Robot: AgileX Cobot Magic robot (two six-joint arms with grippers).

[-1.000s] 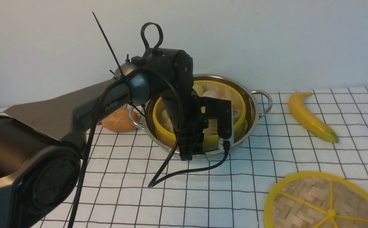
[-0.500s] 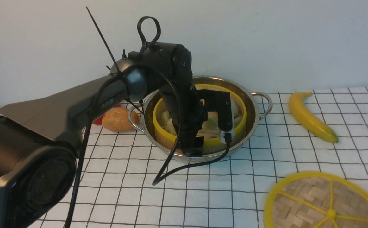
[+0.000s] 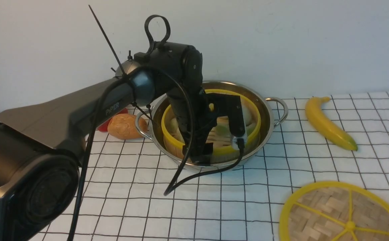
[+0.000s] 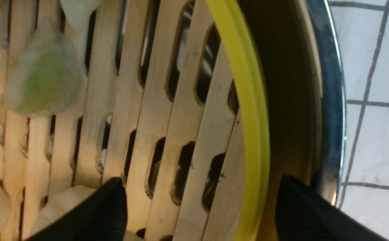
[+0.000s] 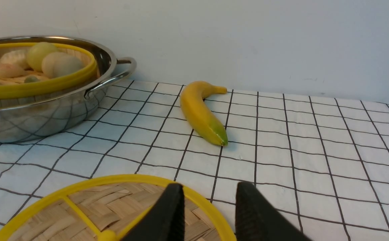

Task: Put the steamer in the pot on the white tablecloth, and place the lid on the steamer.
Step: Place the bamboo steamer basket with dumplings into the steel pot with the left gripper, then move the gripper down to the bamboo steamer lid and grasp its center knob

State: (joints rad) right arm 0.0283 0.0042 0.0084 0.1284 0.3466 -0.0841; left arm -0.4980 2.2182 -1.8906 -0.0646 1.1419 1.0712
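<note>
I log, by colour:
- white tablecloth: thin black grid of squares.
- pot, twelve o'clock: mirror-bright silver steel.
- steamer: yellow rim, pale tan slats.
- dumpling: white, tinged green.
- lid, four o'clock: yellow rim and spokes, tan herringbone weave.
- banana, two o'clock: yellow, green tip.
- bread roll, ten o'clock: orange-brown.
- left arm: black.

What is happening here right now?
The steamer sits in the pot on the tablecloth. The left gripper is at its rim, open, one jaw inside and one outside, not gripping. The lid lies on the tablecloth, not yet on the steamer; the right gripper hovers open over its edge.
</note>
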